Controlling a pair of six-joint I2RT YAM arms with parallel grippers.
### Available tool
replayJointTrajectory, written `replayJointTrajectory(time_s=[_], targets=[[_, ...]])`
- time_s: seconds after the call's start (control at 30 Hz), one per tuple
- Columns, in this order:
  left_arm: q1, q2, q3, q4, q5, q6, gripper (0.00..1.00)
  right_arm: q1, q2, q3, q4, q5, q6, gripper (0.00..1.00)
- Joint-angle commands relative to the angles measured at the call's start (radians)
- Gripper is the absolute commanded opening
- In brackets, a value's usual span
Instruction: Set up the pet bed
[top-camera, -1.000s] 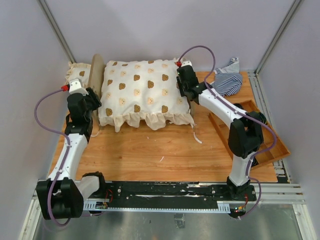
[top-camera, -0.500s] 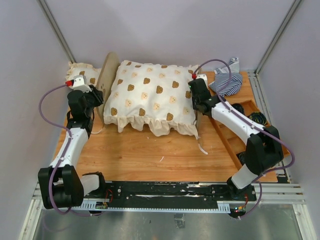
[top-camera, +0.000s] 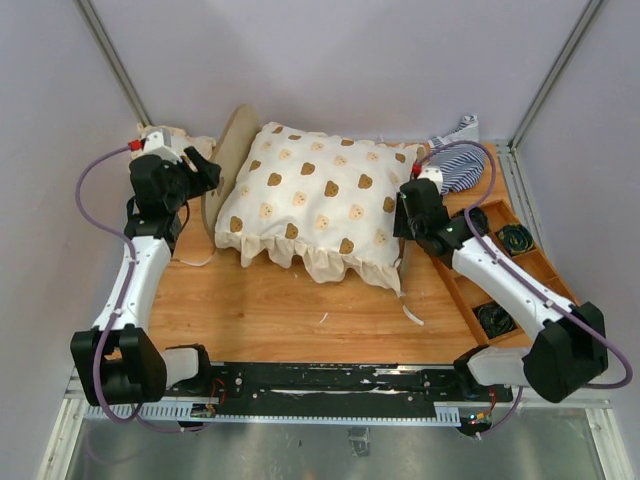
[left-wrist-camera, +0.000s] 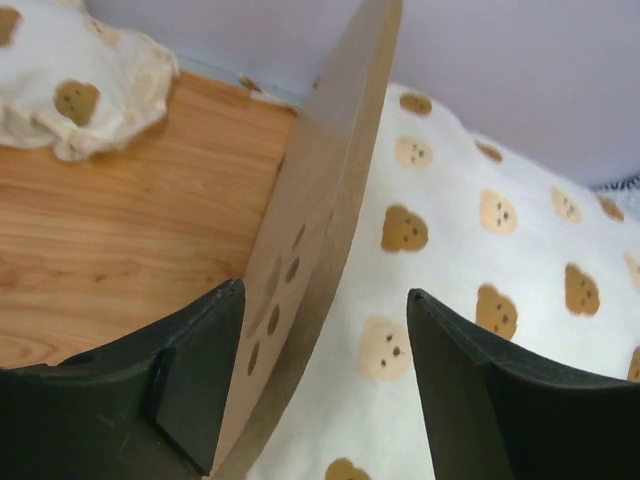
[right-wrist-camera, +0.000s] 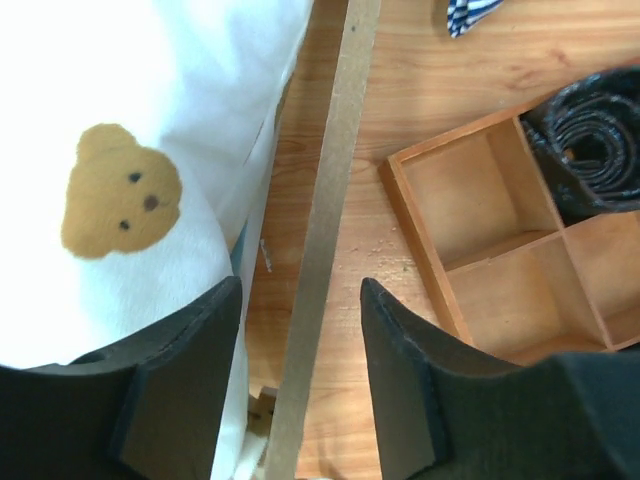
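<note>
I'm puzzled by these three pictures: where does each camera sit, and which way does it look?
Top camera: fixed above and behind the arms, looking down on the table; both arms show whole, left gripper and right gripper flanking the pet bed.
Left wrist camera: on the left arm, looking along its two fingers at one end board and the bear cushion.
Right wrist camera: on the right arm, looking past its fingers at the other end board, edge-on, and a tray.
Shared: the cushion shows in all three.

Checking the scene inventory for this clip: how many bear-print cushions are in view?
2. The large bear-print cushion lies on the pet bed; the small bear-print cushion sits on the table at far left, outside the bed. Another could be hidden underneath.
</note>
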Motion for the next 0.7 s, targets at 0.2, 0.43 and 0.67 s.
replayJointTrajectory(time_s=[0.2, 0.43, 0.67], targets=[[0.01, 0.055, 0.269, -0.253, -0.4, -0.022, 0.74, 0.003, -0.248, -0.036, -0.064, -0.009, -0.117, 0.62], [0.036, 0.379, 0.69, -0.447, -0.552, -0.127, 0.73, 0.004, -0.456, -0.164, -0.046, -0.136, -0.143, 0.63], [0.061, 0.615, 0.822, -0.355, -0.534, -0.103, 0.76, 0.005, -0.627, -0.232, -0.043, -0.228, -0.13, 0.63]])
